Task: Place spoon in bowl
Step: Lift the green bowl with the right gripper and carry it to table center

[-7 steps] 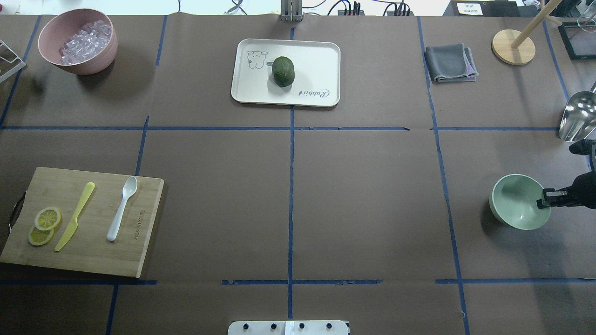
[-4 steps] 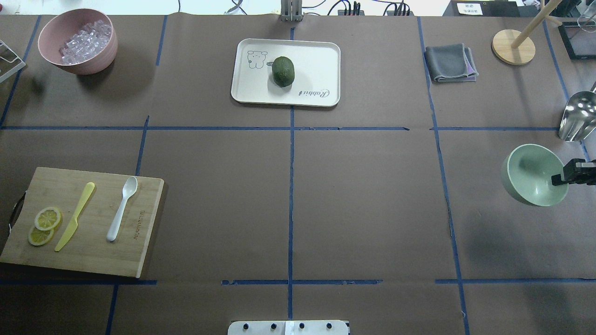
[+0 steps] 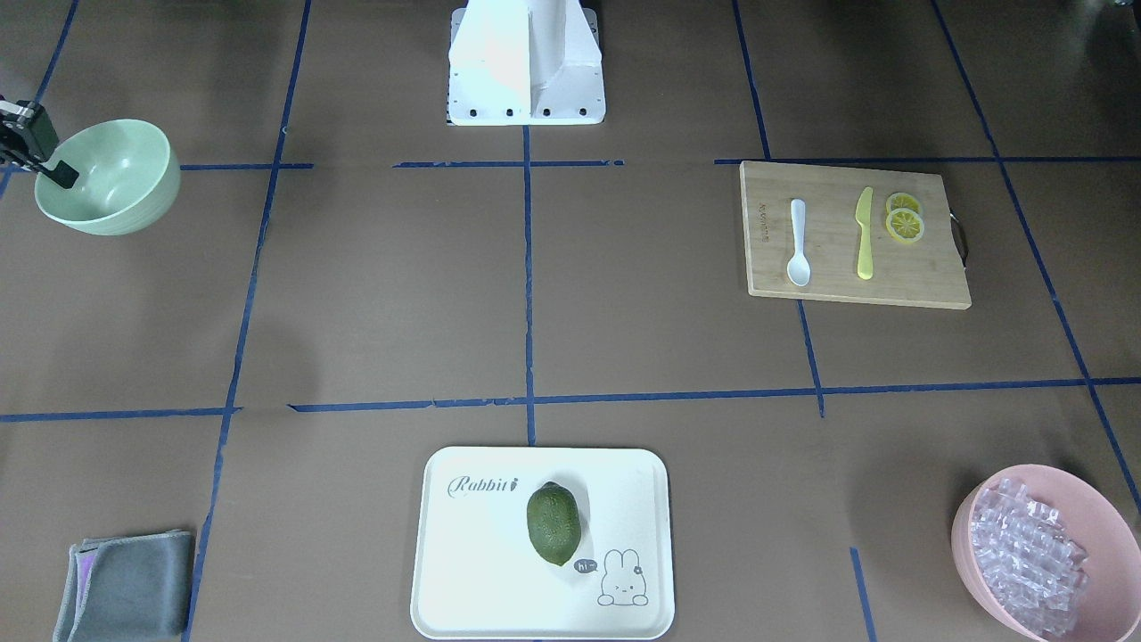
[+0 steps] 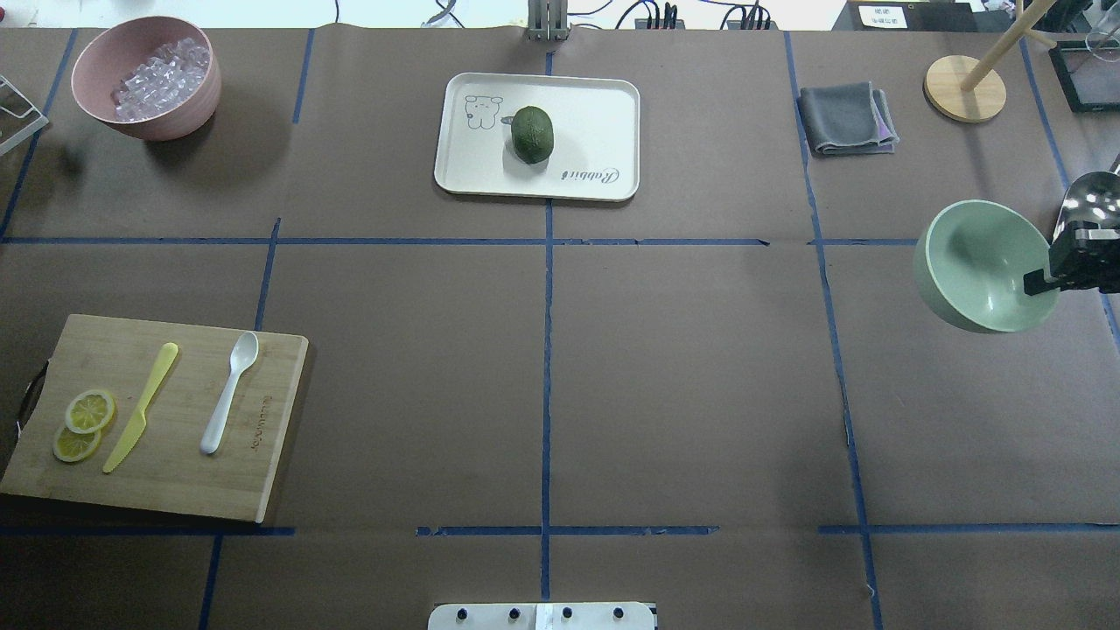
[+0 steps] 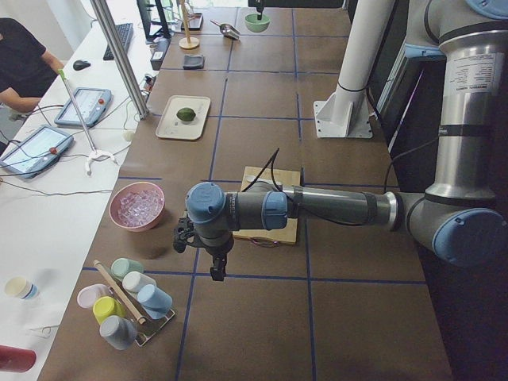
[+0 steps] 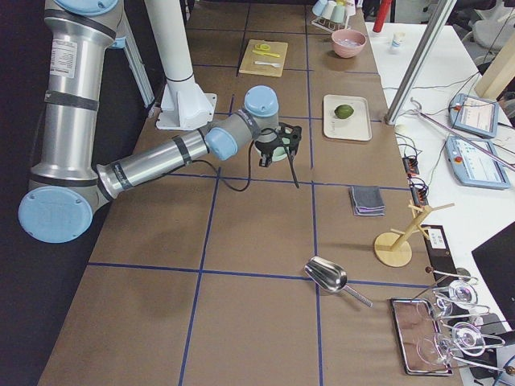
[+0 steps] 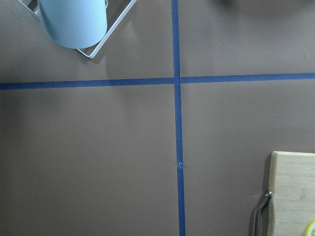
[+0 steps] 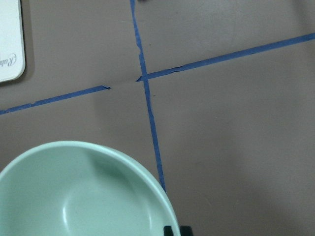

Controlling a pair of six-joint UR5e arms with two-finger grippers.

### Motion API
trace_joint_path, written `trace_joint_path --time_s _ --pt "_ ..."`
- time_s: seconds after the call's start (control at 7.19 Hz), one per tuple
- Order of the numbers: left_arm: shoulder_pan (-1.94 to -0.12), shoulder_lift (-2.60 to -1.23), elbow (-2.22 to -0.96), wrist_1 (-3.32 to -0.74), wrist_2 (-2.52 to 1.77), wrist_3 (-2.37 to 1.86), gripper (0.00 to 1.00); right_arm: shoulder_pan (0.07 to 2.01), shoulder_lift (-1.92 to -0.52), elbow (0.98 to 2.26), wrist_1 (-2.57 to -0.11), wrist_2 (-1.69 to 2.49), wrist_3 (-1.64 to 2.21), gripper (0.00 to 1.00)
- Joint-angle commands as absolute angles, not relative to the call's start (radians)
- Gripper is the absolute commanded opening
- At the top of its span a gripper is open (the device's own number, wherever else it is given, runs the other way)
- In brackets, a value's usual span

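Note:
The white spoon (image 4: 229,391) lies on the wooden cutting board (image 4: 175,490) at the near left, head pointing away from me; it also shows in the front view (image 3: 798,242). The mint-green bowl (image 4: 976,267) hangs tilted above the table at the far right edge. My right gripper (image 4: 1041,282) is shut on its rim, one finger inside the bowl; the front view shows this gripper (image 3: 55,171) and the bowl (image 3: 111,178). The bowl's rim fills the lower left of the right wrist view (image 8: 74,196). My left gripper (image 5: 216,270) shows only in the exterior left view, off the table's left end, and it is open.
A yellow knife (image 4: 140,407) and lemon slices (image 4: 83,424) share the board. A pink bowl of ice pieces (image 4: 144,79) stands far left. A white tray (image 4: 595,114) holds a green fruit. A grey cloth (image 4: 847,118), wooden stand (image 4: 965,87) and metal scoop (image 4: 1085,210) sit far right.
My right gripper has carried the bowl up off the table and farther from me, then slightly left. The spoon and board have not moved.

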State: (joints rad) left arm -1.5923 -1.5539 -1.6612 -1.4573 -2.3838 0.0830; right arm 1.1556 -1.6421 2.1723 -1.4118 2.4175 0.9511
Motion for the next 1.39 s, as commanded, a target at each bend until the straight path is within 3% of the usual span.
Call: trace_joint_path --time_s 0.0,0.14,0.42,0.83,1.25 --pt "-1.592 -1.554 -1.661 -1.457 -2.384 0.083 1.0 0.994 -1.373 2.175 -1.59 2.361 1.074 0.0" --pt "-1.592 -1.554 -1.661 -1.457 -2.384 0.081 1.0 0.833 -1.221 2.139 -1.592 2.244 1.262 0.0" --pt "-1.592 -1.555 -1.661 -1.457 -2.385 0.066 1.0 0.572 -0.976 1.931 -1.579 1.972 1.472 0.0" --pt "-1.592 -1.555 -1.667 -1.459 -2.385 0.046 1.0 0.488 -0.948 1.702 -1.369 1.894 1.506 0.0" --pt "-1.591 -1.557 -1.671 -1.459 -2.387 0.035 1.0 0.479 -0.95 1.68 -1.365 1.896 1.505 0.04"
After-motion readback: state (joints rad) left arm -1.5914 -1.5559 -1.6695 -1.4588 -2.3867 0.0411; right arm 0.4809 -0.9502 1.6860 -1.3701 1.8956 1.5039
